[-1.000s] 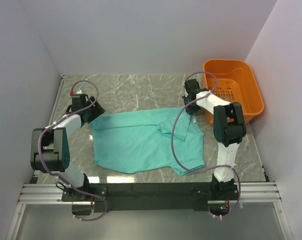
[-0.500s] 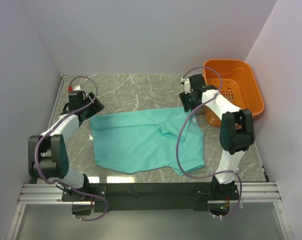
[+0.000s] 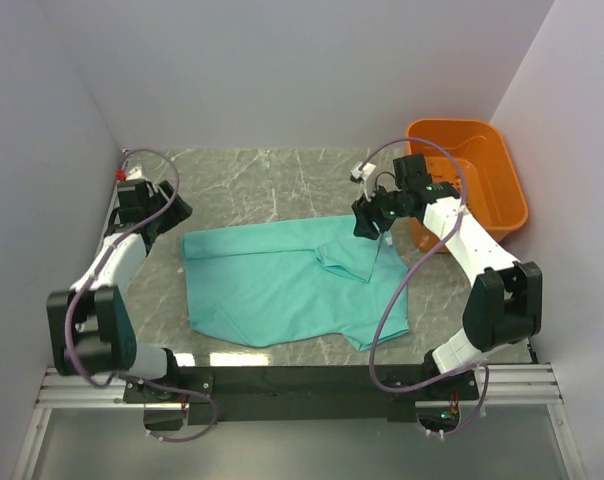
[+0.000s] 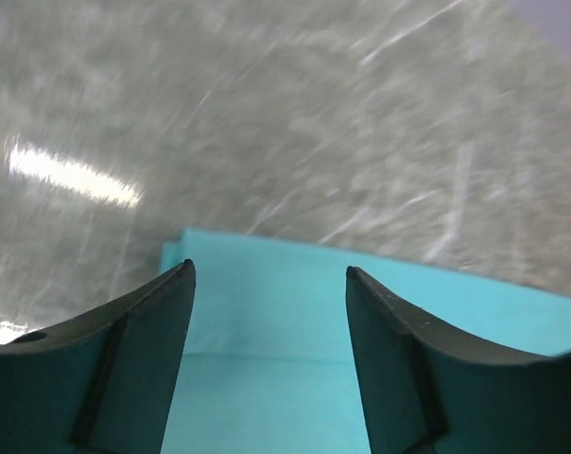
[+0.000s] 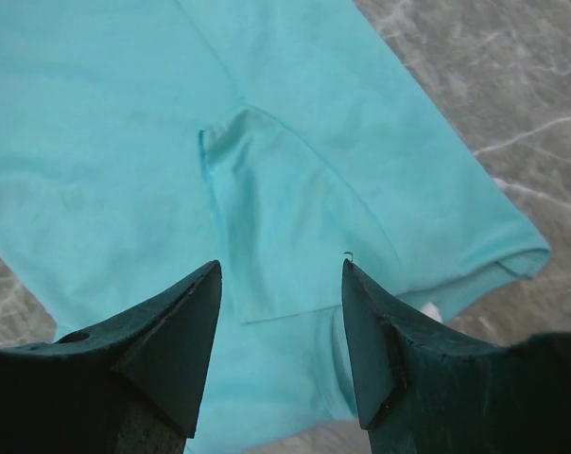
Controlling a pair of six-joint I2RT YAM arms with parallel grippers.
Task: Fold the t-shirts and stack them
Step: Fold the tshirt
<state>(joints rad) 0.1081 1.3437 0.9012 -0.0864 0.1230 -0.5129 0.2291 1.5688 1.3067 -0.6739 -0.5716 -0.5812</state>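
Observation:
The teal t-shirt (image 3: 287, 282) lies partly folded on the grey marble table, with a sleeve flap (image 3: 347, 255) turned over near its right part. My left gripper (image 3: 174, 208) is open and empty, just off the shirt's far left corner; the left wrist view shows that corner (image 4: 295, 312) between the fingers. My right gripper (image 3: 367, 225) is open and empty, raised over the shirt's far right edge. The right wrist view shows the folded sleeve (image 5: 285, 227) below the open fingers and a bit of white label (image 5: 429, 309).
An orange plastic basket (image 3: 502, 165) stands at the back right of the table, close behind the right arm. Grey walls close in the left, back and right sides. The arms' black base rail (image 3: 302, 385) runs along the near edge.
My left gripper has pulled back to the left, off the shirt's corner. My right arm has swung out and up, its gripper now hanging over the shirt's far right edge. The shirt has not moved.

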